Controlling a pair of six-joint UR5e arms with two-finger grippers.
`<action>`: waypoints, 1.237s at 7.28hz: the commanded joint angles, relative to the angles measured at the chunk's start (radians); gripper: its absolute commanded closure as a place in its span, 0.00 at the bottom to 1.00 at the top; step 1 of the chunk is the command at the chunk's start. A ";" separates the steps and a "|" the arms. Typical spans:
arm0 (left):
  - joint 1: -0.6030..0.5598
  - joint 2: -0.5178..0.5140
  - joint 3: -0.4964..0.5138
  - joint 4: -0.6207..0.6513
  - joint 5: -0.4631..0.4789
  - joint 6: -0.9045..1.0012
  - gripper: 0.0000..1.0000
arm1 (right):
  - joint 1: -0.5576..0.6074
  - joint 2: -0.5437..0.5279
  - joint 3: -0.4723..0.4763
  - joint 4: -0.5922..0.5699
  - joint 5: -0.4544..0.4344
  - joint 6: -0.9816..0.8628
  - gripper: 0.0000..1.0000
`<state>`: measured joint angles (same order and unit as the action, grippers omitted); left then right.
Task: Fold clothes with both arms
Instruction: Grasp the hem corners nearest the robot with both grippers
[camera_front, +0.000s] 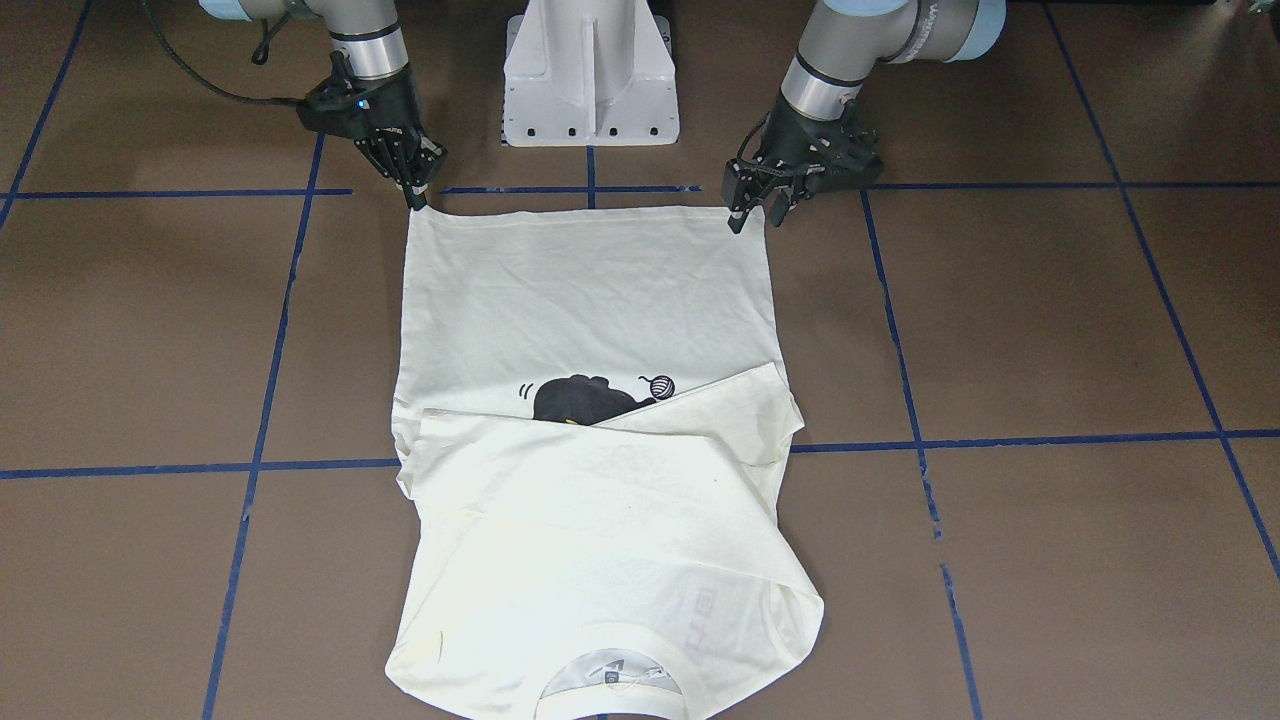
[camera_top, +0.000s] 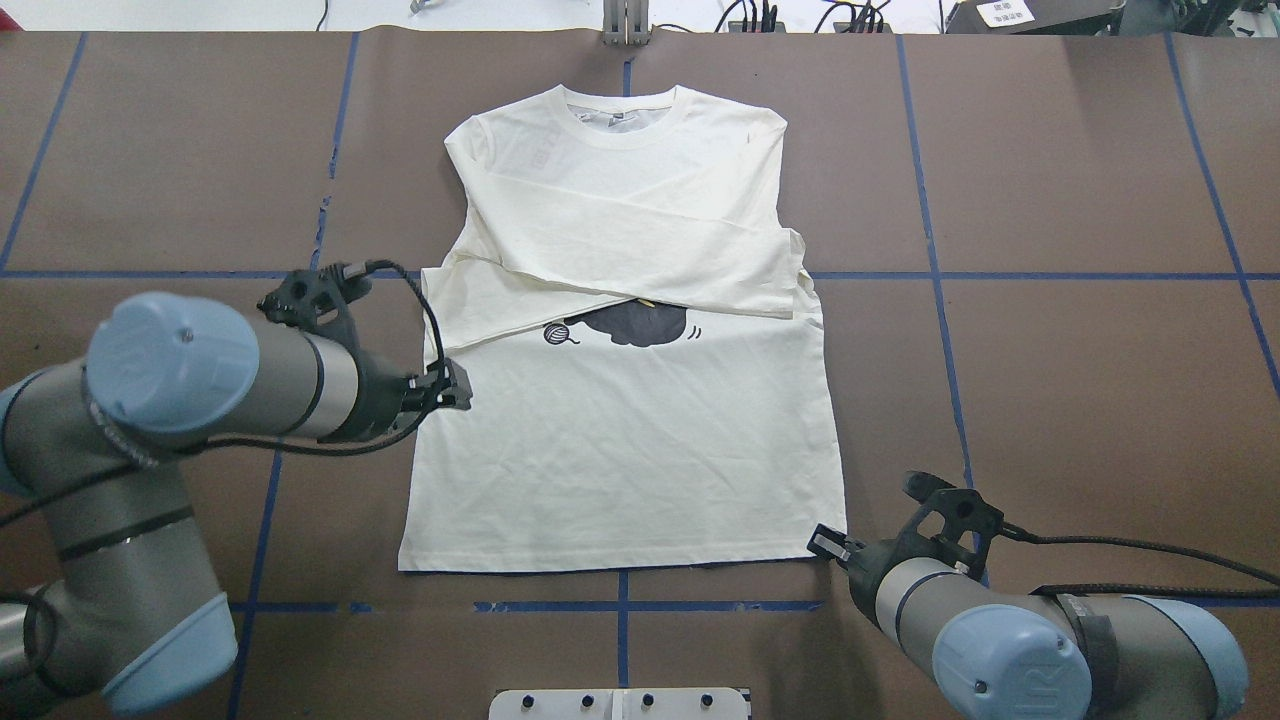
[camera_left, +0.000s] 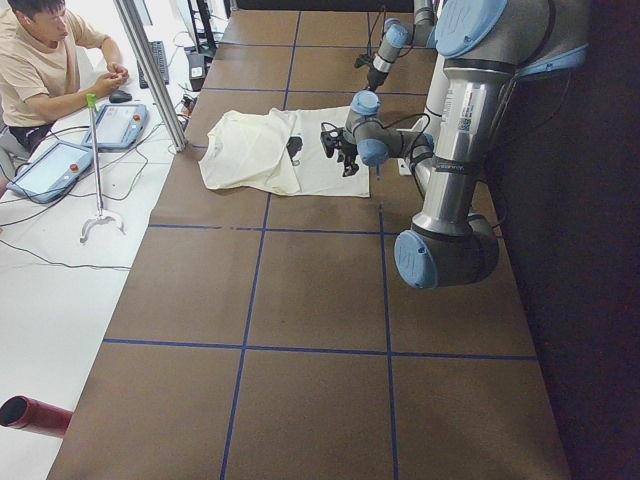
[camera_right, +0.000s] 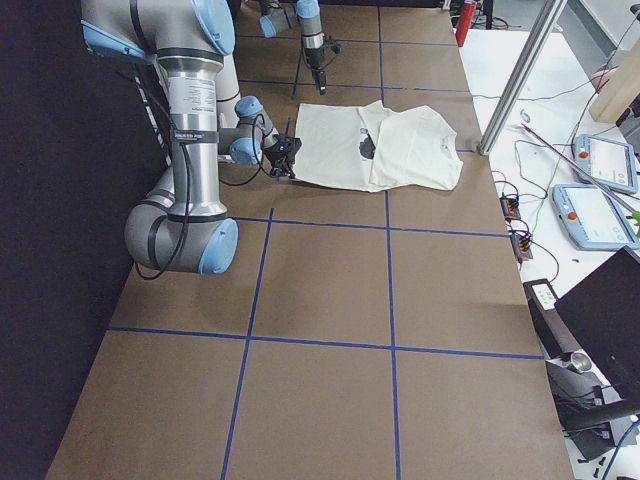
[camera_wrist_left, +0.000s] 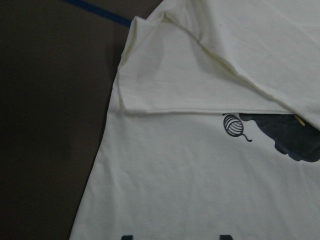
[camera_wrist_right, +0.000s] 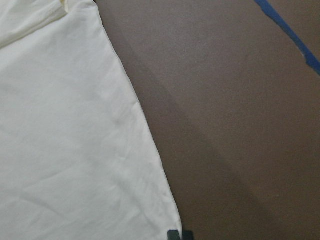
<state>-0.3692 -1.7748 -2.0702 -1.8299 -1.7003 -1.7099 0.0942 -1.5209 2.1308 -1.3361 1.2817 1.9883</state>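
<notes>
Cream-white long-sleeved cat-print T-shirt (camera_front: 590, 300) lies sleeves-folded on the brown table (camera_front: 1050, 320).
Right hand (camera_front: 417, 198) pinches a hem corner; left hand (camera_front: 756, 218) hovers above, fingers spread wide.

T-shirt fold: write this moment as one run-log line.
T-shirt: flat, print up, sleeves folded across chest | right gripper: shut, at hem corner, grasp unclear | left gripper: open, above T-shirt

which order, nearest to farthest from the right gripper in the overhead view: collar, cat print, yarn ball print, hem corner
1. hem corner, at the jaws
2. cat print, centre
3. yarn ball print, left of cat
4. collar, far end
</notes>
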 joint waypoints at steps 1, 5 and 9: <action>0.126 0.023 -0.014 0.079 0.085 -0.089 0.35 | 0.001 -0.016 0.003 0.002 0.015 0.000 1.00; 0.151 0.023 0.024 0.104 0.096 -0.103 0.38 | 0.001 -0.018 0.003 0.002 0.013 0.000 1.00; 0.153 0.012 0.052 0.101 0.096 -0.103 0.46 | 0.001 -0.015 0.005 0.003 0.013 0.000 1.00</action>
<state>-0.2169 -1.7606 -2.0206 -1.7282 -1.6044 -1.8131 0.0951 -1.5359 2.1352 -1.3331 1.2947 1.9880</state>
